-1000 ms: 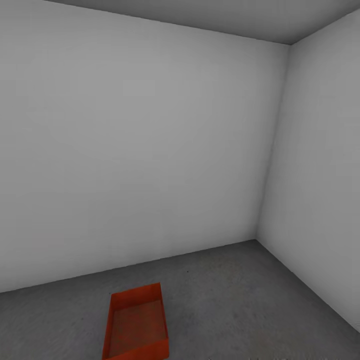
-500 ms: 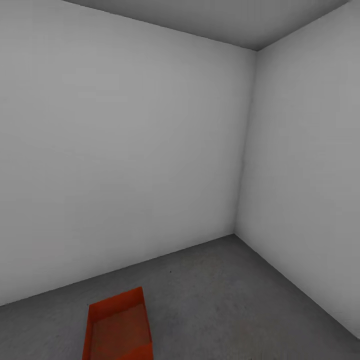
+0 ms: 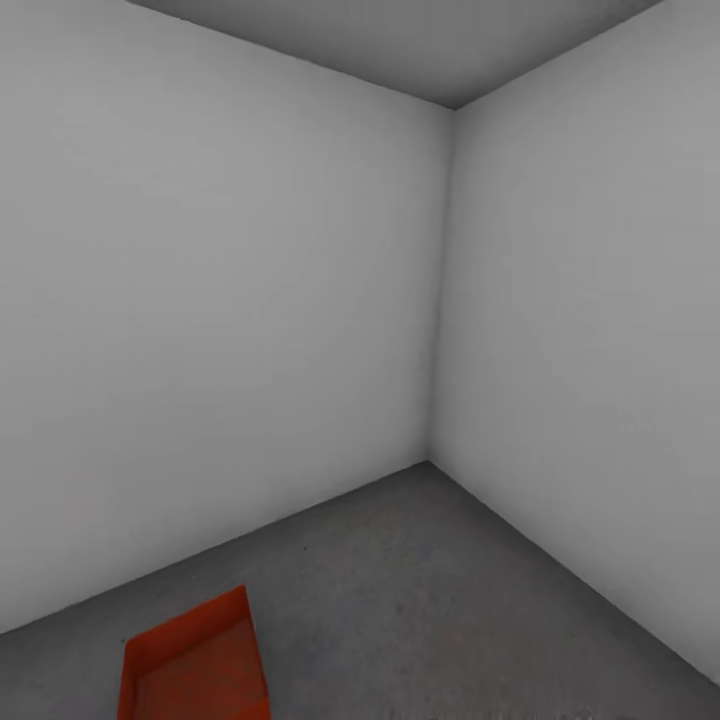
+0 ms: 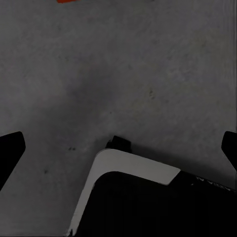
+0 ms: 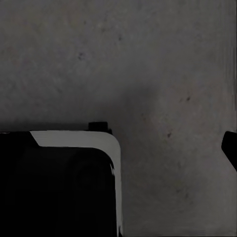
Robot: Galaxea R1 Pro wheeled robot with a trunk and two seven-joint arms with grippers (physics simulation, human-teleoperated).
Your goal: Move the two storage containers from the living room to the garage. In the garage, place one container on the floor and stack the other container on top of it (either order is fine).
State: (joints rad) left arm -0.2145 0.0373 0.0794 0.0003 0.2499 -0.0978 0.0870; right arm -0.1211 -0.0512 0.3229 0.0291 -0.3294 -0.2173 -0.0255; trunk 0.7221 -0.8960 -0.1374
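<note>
One orange-red storage container [image 3: 195,665] is seen resting on the dark grey floor [image 3: 430,600] of the garage, open side up and cut off by the lower edge of the head view, with nothing inside it that can be made out. It lies out from the foot of the white wall [image 3: 220,320] behind it and well apart from the room corner [image 3: 440,300], where that wall is met by a second white wall [image 3: 590,340]. In the left wrist view a sliver of orange-red (most likely a rim of the container [image 4: 66,1]) is caught at the frame's edge, beyond a stretch of bare rough floor [image 4: 123,74]. The left fingers [image 4: 11,150] are seen as dark tips spread far apart at the two sides of that view, released and grasping nothing. In the right wrist view one dark fingertip of the right fingers [image 5: 230,145] is visible over bare floor [image 5: 148,59]; whether that pair is released or clenched cannot be told. A white-edged dark part of the robot's body [image 5: 74,173] is seen near each wrist camera.
</note>
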